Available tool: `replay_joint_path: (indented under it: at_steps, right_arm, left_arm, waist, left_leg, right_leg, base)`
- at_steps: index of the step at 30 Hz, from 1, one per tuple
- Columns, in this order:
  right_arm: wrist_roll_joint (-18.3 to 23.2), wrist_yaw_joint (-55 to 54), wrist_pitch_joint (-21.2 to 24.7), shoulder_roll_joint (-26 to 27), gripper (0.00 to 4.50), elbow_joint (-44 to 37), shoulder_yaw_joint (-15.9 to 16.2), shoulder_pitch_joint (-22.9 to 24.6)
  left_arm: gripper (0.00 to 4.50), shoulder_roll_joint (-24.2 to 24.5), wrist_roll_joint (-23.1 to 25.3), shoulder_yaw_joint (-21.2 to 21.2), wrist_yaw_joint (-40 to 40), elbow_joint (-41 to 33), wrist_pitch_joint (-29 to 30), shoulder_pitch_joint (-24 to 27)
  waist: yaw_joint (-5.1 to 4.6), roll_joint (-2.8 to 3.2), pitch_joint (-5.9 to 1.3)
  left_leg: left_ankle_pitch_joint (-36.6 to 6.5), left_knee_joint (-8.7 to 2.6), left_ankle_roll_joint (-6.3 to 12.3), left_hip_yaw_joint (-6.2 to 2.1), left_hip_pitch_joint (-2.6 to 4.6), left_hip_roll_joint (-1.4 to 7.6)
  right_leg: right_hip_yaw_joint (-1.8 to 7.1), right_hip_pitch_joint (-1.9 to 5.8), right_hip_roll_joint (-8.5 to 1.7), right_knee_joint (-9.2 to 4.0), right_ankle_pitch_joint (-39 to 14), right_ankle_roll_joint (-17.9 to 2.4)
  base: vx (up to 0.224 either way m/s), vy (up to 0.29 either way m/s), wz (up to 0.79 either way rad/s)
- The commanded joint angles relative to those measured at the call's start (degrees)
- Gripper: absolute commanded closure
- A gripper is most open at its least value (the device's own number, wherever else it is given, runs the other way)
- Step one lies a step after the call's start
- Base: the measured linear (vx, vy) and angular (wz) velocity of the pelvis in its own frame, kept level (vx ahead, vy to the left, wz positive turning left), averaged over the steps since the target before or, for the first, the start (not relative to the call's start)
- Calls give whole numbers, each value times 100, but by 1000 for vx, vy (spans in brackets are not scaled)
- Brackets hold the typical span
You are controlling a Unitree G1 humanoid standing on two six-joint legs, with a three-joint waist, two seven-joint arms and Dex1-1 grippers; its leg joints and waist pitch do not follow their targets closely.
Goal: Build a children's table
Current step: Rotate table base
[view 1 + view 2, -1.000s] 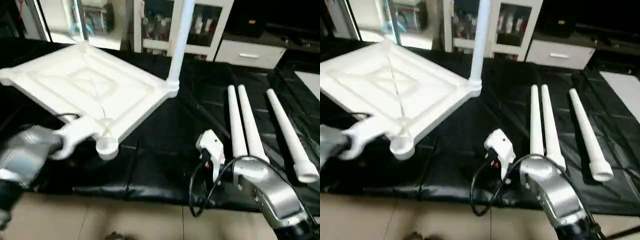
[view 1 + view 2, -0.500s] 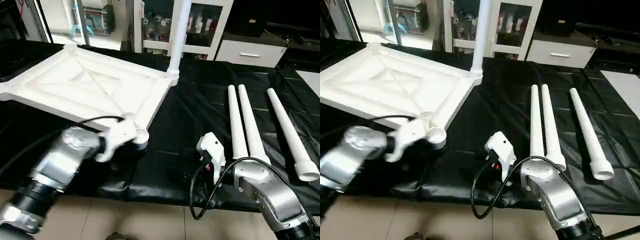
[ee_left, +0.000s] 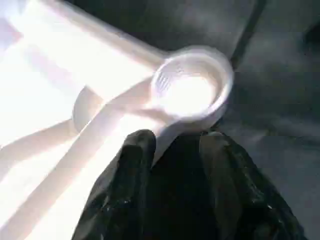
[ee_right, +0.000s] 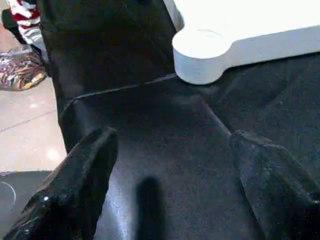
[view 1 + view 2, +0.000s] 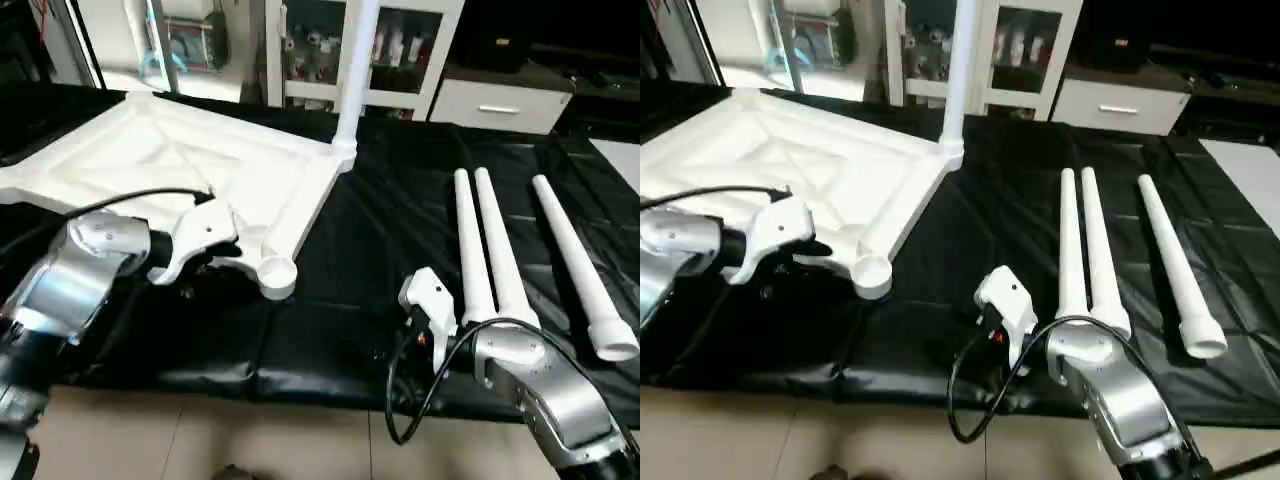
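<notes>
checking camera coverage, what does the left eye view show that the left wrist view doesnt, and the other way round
Left eye view alone: the three loose legs lying on the black mat, the one leg standing upright in the far corner of the tabletop, the right gripper, and the white cabinet behind.

Left wrist view alone: the threads inside the near corner socket.

Both: the near corner socket, the tabletop's ribbed underside and the left gripper.

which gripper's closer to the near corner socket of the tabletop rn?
Left. The left gripper sits right at the near corner socket on the tabletop, fingers just short of it. The right gripper hangs open over the black mat, well off to the side.
</notes>
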Motion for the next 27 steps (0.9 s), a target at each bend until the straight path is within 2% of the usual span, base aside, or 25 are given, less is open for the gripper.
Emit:
replay_joint_path:
  at_steps: [1, 2, 4, 5, 8, 12, 15, 22, 23, 27]
  right_arm:
    - [39, 26, -53, -47, 68, -58, -34, -16]
    - [40, 32, -52, -47, 68, -57, -31, -20]
    - [37, 51, -51, -49, 68, -54, -19, -30]
    - [33, 56, -49, -49, 68, -56, -10, -34]
    - [28, 64, -34, -58, 68, -80, 1, -30]
    - [32, 87, -27, -106, 68, -123, 9, -1]
    - [27, 95, -28, -112, 68, -122, 17, 3]
    - [15, 99, -22, -119, 68, -125, 38, -16]
    - [11, 102, -25, -125, 68, -125, 43, -18]
    - [-3, 110, -41, -130, 68, -114, 54, -22]
  left_arm:
    - [251, -47, 251, -217, 67, 250, -330, -197]
    - [251, -81, 342, -291, 57, 407, -469, -280]
    - [251, -184, 597, -503, 78, 870, -833, -502]
    - [251, -240, 731, -607, 99, 1136, -1025, -611]
    - [251, -318, 1002, -778, 123, 1630, -1444, -791]
    - [251, -498, 1254, -957, 291, 2413, -1967, -1103]
    - [251, -629, 1496, -1167, 233, 3061, -2373, -1323]
    - [251, -755, 1707, -1294, 163, 3705, -2599, -1612]
    - [276, -776, 1750, -1305, 149, 3830, -2668, -1678]
    - [289, -875, 1803, -1289, 45, 4210, -2818, -1872]
  waist:
    - [-7, 125, -369]
    - [-9, 120, -384]
    - [6, 93, -379]
    - [7, 107, -383]
    - [7, 104, -381]
    - [8, 122, -398]
    - [13, 108, -386]
    - [26, 112, -385]
    - [27, 111, -388]
    - [30, 108, -391]
  left_leg:
    - [-1518, -457, -250, -48, 71, 108]
    - [-1365, -447, -265, -42, 65, 114]
    - [-1294, -432, -227, -30, 65, 98]
    - [-1262, -437, -239, -37, 48, 103]
    - [-1361, -437, -260, -38, 56, 109]
    - [-1269, -421, -252, -40, 59, 110]
    - [-1321, -425, -246, -36, 57, 108]
    - [-1410, -433, -273, -49, 61, 127]
    - [-1400, -430, -267, -49, 67, 128]
    - [-1331, -422, -252, -45, 59, 121]
  right_leg:
    - [245, 232, -264, -372, -1031, -907]
    - [243, 242, -271, -341, -781, -969]
    - [245, 241, -270, -349, -721, -1000]
    - [246, 259, -282, -334, -688, -1011]
    - [248, 257, -298, -360, -803, -985]
    - [248, 265, -296, -331, -560, -1036]
    - [248, 268, -300, -346, -606, -1065]
    - [251, 280, -328, -338, -676, -1114]
    - [251, 276, -328, -342, -662, -1118]
    - [252, 286, -327, -329, -501, -1177]
  base:
    - [0, 0, 0]
    - [0, 0, 0]
    - [0, 0, 0]
    - [0, 0, 0]
    - [0, 0, 0]
    - [0, 0, 0]
    - [0, 0, 0]
    - [0, 0, 0]
    - [0, 0, 0]
    - [0, 0, 0]
